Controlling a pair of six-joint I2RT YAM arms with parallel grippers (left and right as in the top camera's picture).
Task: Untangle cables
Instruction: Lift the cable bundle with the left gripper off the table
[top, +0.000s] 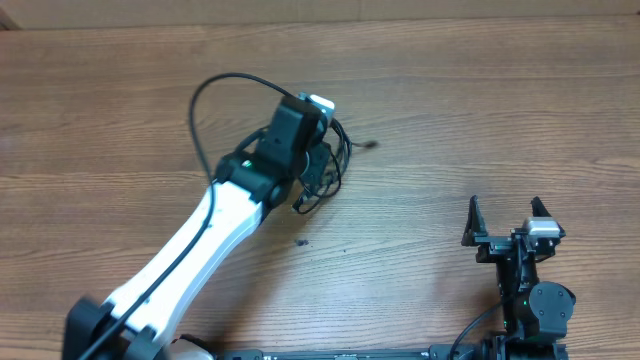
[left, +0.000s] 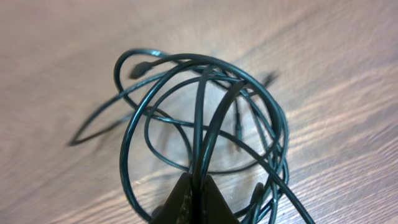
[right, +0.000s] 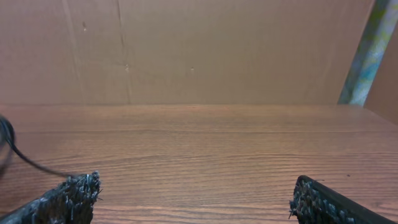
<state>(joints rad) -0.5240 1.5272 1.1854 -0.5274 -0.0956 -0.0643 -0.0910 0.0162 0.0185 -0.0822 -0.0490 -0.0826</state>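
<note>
The cables (top: 335, 165) are thin black cords in a tangled bundle of loops near the table's middle, mostly under my left arm's head. In the left wrist view the cables (left: 205, 112) fill the frame as overlapping loops, with a small plug end (left: 142, 67) at the upper left. My left gripper (left: 200, 196) is shut on one or two strands of the cables, its fingertips pressed together. My right gripper (top: 505, 215) stands open and empty at the front right, far from the bundle; its fingers (right: 193, 199) are wide apart over bare wood.
The cables hang from my left gripper above the wooden table (top: 480, 110). A brown board wall (right: 199, 50) stands behind it. A thick black arm wire (top: 210, 90) arcs above the left arm. A small cable end (top: 370, 145) sticks out to the bundle's right.
</note>
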